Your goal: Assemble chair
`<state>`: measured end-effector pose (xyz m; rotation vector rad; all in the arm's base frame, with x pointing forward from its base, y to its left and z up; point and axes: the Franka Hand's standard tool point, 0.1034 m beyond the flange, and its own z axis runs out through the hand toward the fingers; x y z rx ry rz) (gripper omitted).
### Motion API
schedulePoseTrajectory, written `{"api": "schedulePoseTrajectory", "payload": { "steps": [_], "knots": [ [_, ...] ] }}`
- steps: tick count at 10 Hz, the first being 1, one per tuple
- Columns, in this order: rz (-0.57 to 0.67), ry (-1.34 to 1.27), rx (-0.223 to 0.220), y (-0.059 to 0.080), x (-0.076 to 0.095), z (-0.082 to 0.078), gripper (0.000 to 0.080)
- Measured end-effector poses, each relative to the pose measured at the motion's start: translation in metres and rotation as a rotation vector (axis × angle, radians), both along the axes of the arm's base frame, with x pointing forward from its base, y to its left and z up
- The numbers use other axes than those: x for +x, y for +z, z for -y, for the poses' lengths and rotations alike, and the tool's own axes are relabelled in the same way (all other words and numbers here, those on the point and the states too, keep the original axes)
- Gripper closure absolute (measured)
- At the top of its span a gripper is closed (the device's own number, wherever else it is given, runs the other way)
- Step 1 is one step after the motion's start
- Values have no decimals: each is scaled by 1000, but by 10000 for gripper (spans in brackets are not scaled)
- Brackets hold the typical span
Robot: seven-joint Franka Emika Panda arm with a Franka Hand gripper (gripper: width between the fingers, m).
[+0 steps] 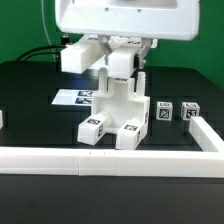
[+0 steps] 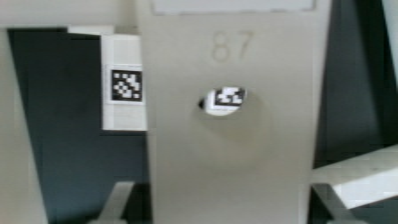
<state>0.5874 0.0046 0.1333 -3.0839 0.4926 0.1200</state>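
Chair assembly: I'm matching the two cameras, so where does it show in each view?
Exterior view: the chair assembly stands mid-picture on the black table.
Wrist view: it is mostly hidden behind the held white part, close up.
Shared landmark: the black table beside it.

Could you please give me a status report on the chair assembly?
Tool shut on a separate white part above chair assembly, standing upright. Two small tagged parts loose at exterior view's right, apart from it. Nothing seen in the way.
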Motion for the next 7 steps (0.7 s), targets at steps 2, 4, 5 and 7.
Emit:
{"api": "schedulePoseTrajectory", "payload": {
  "steps": [2, 4, 5, 7],
  "knots": [
    [8, 65, -28, 1, 1, -17, 515],
    [46, 65, -30, -1, 6, -18, 515],
    [45, 61, -28, -1, 5, -18, 515],
    [153, 60, -34, 5, 13, -19, 515]
  ]
}}
